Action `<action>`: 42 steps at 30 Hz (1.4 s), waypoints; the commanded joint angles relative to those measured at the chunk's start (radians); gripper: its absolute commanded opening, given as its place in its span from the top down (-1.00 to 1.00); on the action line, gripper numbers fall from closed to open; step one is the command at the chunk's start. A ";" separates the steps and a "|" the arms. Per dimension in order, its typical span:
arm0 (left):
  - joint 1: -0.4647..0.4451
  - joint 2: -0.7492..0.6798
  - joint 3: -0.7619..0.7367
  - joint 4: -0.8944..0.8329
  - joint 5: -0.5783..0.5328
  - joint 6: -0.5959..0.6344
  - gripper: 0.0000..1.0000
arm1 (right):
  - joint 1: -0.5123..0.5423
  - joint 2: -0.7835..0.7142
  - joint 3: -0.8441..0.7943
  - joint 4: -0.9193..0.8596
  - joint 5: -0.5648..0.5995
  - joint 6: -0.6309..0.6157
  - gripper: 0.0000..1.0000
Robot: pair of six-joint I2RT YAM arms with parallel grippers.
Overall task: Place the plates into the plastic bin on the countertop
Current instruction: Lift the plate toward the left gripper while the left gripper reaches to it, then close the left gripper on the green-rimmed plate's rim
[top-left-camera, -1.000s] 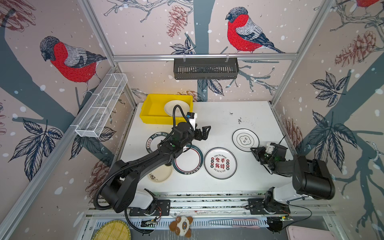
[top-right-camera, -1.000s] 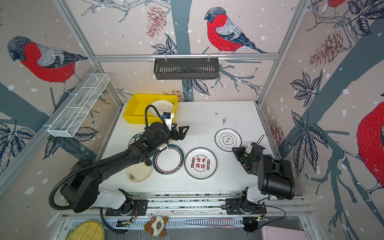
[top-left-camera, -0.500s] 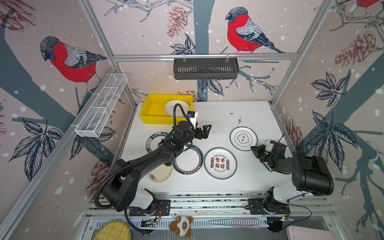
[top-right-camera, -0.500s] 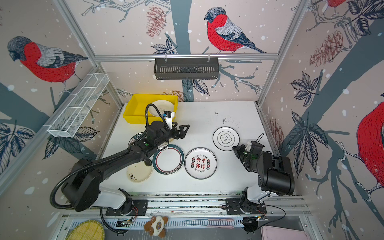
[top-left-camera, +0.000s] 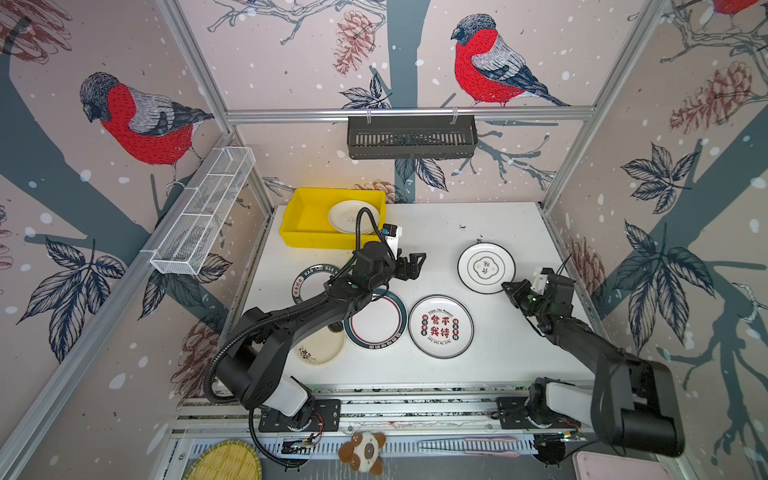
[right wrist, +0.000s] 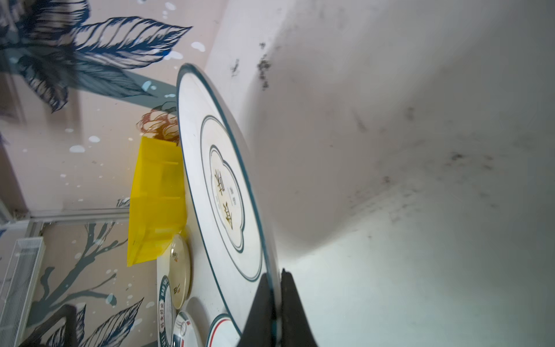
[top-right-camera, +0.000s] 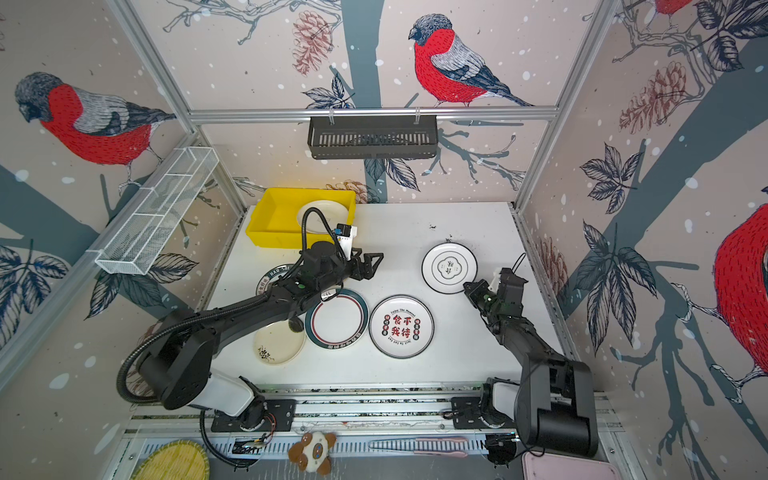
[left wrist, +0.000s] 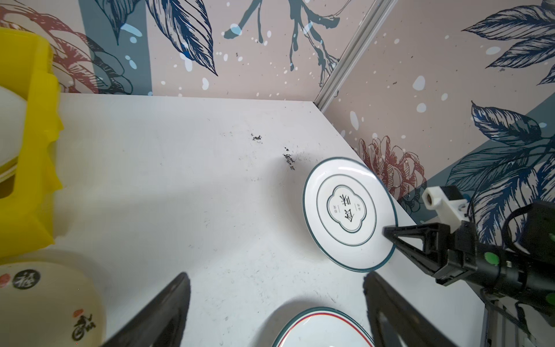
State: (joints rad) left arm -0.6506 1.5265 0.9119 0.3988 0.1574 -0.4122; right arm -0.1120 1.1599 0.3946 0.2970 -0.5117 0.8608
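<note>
My right gripper is shut on the near rim of a white plate with a green rim. That edge is tipped up off the countertop. At mid-table my left gripper hangs open with nothing between its fingers. The yellow plastic bin stands at the back left with a cream plate inside. On the table lie a red-lettered plate, a green-and-red ringed plate, a cream plate and a dark-rimmed plate partly under the left arm.
A black slotted basket hangs on the back wall and a white wire basket on the left wall. Dark specks dot the table behind the held plate. Off the table's front edge lie a bamboo disc and a plush toy.
The right gripper has shut on the green-rimmed plate's rim, and the plate has shifted slightly towards the back. The left arm has hardly moved.
</note>
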 commanded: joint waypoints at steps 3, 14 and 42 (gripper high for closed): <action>-0.023 0.059 0.061 0.032 0.058 0.007 -0.59 | 0.089 -0.114 0.047 -0.037 0.044 -0.028 0.93; -0.043 0.206 0.199 0.015 0.126 0.016 -0.22 | 0.135 -0.210 0.026 0.006 0.014 -0.042 0.90; -0.049 0.335 0.250 0.173 0.288 -0.118 0.12 | 0.160 -0.265 -0.005 0.054 -0.048 -0.065 0.91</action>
State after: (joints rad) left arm -0.6994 1.8721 1.1591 0.5442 0.4500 -0.5343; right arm 0.0444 0.9035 0.3882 0.2703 -0.5312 0.8055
